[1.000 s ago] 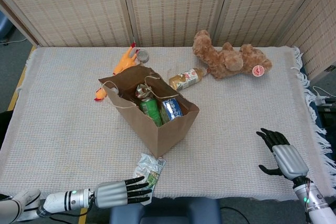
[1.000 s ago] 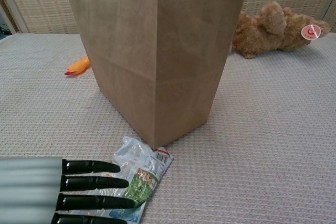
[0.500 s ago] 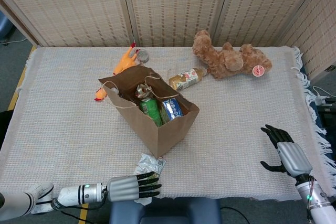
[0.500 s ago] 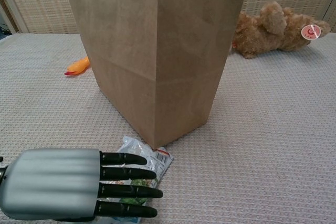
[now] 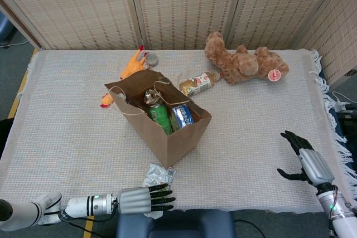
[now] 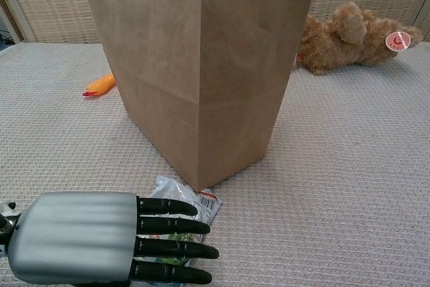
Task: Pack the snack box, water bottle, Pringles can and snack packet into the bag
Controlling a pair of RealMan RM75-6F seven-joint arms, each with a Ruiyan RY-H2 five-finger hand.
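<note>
The brown paper bag (image 5: 167, 132) (image 6: 201, 78) stands open mid-table. Inside it I see a green can (image 5: 160, 116) and a blue pack (image 5: 182, 115). The snack packet (image 5: 157, 175) (image 6: 195, 201) lies flat on the cloth at the bag's near corner. My left hand (image 5: 144, 199) (image 6: 107, 245) lies flat, palm down, over the packet's near end with fingers straight and spread; nothing is gripped. My right hand (image 5: 307, 163) hovers at the table's near right edge, fingers apart, holding nothing. A bottle (image 5: 197, 83) lies on its side behind the bag.
A brown teddy bear (image 5: 242, 62) (image 6: 353, 35) lies at the back right. An orange rubber chicken (image 5: 129, 71) (image 6: 101, 84) lies behind the bag on the left, with a small grey lid (image 5: 152, 59) beside it. A woven cloth (image 5: 67, 121) covers the table.
My left hand has slid right along the near edge and now covers more of the snack packet. My right hand has drifted right and nearer the table edge.
</note>
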